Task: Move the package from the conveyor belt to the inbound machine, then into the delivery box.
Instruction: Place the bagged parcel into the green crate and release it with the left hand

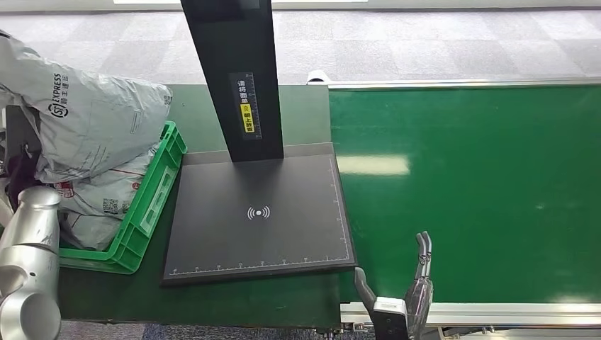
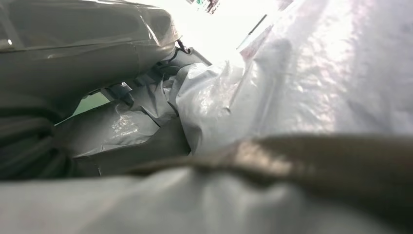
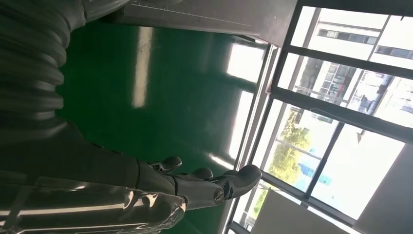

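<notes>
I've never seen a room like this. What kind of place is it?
Probably a parcel sorting station. A green conveyor belt runs beside a dark scanning platform, and a green crate is piled with grey courier bags. The right robot hand waits open by the belt.

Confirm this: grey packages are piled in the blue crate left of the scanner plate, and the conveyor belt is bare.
One detail is wrong. The crate is green, not blue, as the head view shows. The grey packages are piled in it, left of the scanner plate, and the conveyor belt is bare.
</notes>
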Controlling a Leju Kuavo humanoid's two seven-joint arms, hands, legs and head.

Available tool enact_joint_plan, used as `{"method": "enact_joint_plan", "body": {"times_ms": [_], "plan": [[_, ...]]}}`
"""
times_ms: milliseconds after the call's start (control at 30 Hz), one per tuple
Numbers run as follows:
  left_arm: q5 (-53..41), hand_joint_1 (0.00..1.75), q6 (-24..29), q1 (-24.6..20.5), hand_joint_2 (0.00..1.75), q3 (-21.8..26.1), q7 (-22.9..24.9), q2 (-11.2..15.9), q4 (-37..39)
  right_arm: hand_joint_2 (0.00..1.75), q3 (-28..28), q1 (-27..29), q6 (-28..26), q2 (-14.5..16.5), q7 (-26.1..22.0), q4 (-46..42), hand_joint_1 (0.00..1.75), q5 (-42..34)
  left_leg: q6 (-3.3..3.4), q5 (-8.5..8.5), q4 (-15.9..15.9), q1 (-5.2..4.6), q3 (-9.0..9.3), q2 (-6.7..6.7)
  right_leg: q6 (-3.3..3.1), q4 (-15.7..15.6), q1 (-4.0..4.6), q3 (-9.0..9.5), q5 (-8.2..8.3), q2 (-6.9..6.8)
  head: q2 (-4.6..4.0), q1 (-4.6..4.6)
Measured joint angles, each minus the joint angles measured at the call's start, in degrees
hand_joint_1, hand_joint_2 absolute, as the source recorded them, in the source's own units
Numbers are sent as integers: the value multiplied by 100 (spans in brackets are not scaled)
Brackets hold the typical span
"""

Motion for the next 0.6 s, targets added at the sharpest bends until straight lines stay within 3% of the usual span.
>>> {"method": "enact_joint_plan", "body": {"times_ms": [233,500,600], "plan": [[-335,175,66,-224,175,-141,387,327,374,175,55,-54,0,-10,0,37,0,-3,-1,0,0,11,0,2,-2,1,10,-1,1,2,0,0],[220,175,201,-341,175,-165,1,819,421,175,103,-67,0,-10,0,92,0,-20,-4,-1,0,13,-1,3,-4,1,13,-5,0,7,0,1],[730,175,233,-348,175,-132,-362,933,409,175,121,-75,0,-10,0,108,0,-37,-4,-1,0,13,-2,3,-4,1,12,-4,0,6,0,1]]}}
